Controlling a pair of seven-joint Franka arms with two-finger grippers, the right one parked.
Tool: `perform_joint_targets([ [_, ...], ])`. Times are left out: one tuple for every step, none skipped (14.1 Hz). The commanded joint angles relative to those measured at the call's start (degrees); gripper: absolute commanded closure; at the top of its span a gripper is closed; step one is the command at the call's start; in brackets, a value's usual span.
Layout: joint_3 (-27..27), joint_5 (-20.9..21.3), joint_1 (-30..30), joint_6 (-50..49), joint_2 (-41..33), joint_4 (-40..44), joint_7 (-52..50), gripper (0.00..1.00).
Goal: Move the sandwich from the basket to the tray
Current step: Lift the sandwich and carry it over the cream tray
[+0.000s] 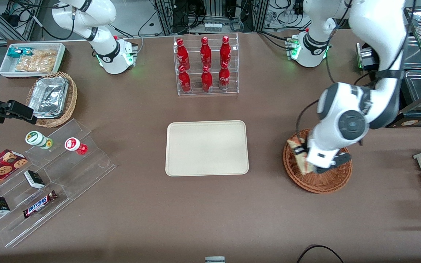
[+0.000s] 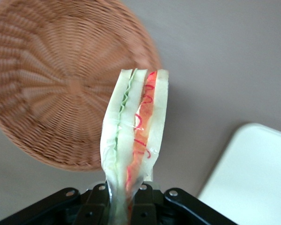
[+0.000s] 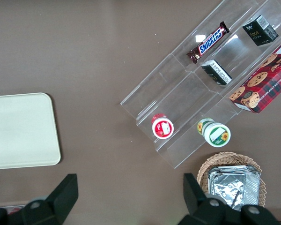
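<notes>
brown table (image 1: 152, 219), sandwich (image 2: 133, 136) clamped in end effector (image 2: 124, 201)

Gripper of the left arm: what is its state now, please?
Gripper: shut on the sandwich, lifted above the basket.

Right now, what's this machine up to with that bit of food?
The working arm's gripper is shut on a sandwich, a wedge with green and red filling, and holds it up above the round wicker basket, which now looks empty. The cream tray in the middle of the table has nothing on it, so the sandwich has been picked up but not yet delivered there.
</notes>
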Motion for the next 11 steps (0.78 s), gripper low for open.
perform_joint_targets([
  [0.46,-0.04,-5.78,-3.74,9.01,11.83,-1.07,0.89],
  [0.46,-0.12,-8.24,-3.39,10.25,12.72,-1.33,0.89],
  [0.46,-0.12,-10.09,-2.87,11.3,13.51,-2.29,0.89],
  [0.46,-0.12,-11.68,-2.25,12.62,14.74,-3.0,0.89],
  [0.46,-0.21,-13.43,-1.55,13.68,15.8,-3.18,0.89],
  [0.46,-0.21,-15.36,-0.5,14.73,16.68,-3.27,0.89],
  [0.46,-0.21,-17.3,0.9,15.44,16.77,-3.79,0.89],
  [0.46,0.05,-19.67,2.92,16.32,16.69,-5.19,0.89],
  [0.55,0.23,-21.52,5.46,17.2,16.68,-6.16,0.89],
  [0.55,0.31,-23.02,8.53,18.07,16.68,-7.47,0.89],
  [0.55,0.49,-24.25,10.65,18.95,16.77,-8.44,0.89],
])
